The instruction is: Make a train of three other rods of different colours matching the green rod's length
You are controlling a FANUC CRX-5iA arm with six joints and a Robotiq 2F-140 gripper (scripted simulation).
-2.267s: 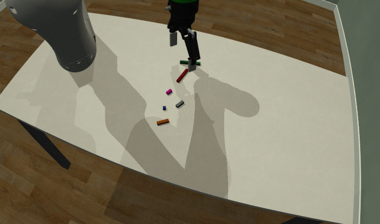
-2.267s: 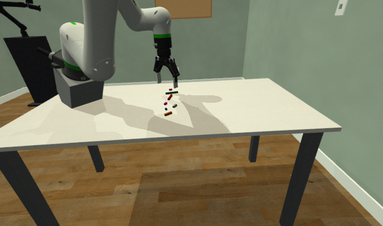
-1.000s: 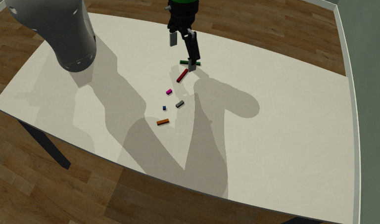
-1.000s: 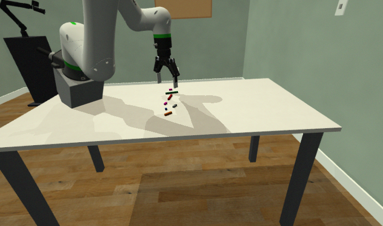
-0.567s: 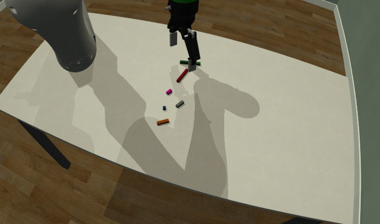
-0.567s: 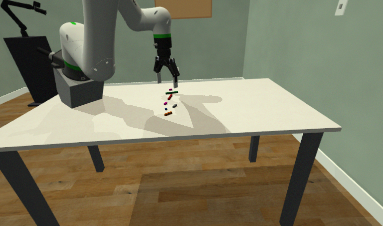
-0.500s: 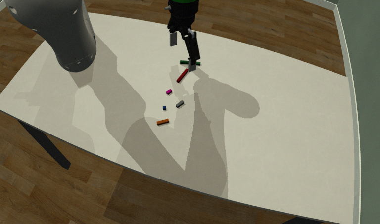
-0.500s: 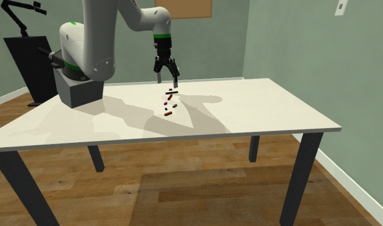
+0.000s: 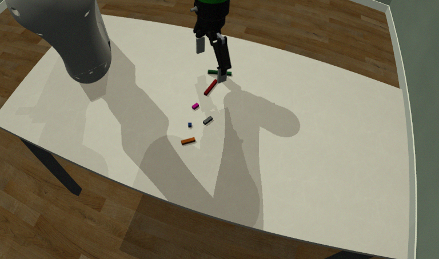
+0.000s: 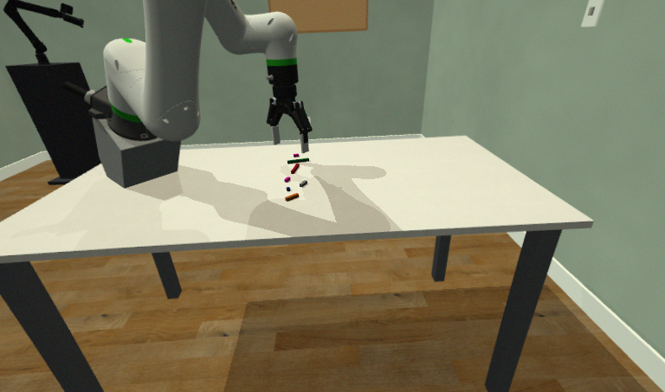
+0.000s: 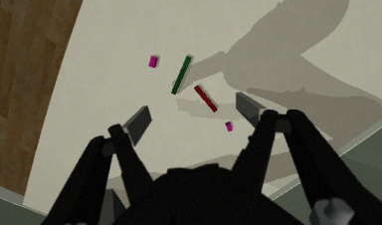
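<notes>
- The green wall [image 9: 427,114] [image 10: 490,74] [image 11: 368,177] is standing behind everything, showing no brand, label or writing that I am able to read
- The pale table [image 9: 323,146] [image 10: 466,187] [image 11: 90,111] is bearing all the rods, lying flat and apart, so I am judging the train unbegun
- My pincer [image 9: 211,62] [image 10: 290,140] [image 11: 192,107] is hovering above the table, its fingers standing wide and holding nothing, probably leaving me room to come down around a rod
- The green rod [image 9: 212,71] [image 10: 298,160] [image 11: 181,75] is serving as my measure of eight, lying beyond the red one
- The red rod [image 9: 210,87] [image 10: 294,168] [image 11: 206,99] is lying slantwise near it, being too long for any sum I am needing
- The orange rod [image 9: 188,140] [image 10: 291,196] is lying nearest the front edge, waiting to give four
- The grey rod [image 9: 207,120] [image 10: 303,183] is lying aslant beyond it, offering three
- The nearer magenta rod [image 9: 195,106] [image 10: 287,179] [image 11: 229,126] and the farther magenta rod [image 10: 296,155] [image 11: 153,62] are lying either side of green and red, and I am planning to leave both out
- The blue rod [image 9: 190,124] [image 10: 288,189] is sitting between orange and the nearer magenta, completing my eight but risking a nudge, being so small
</notes>
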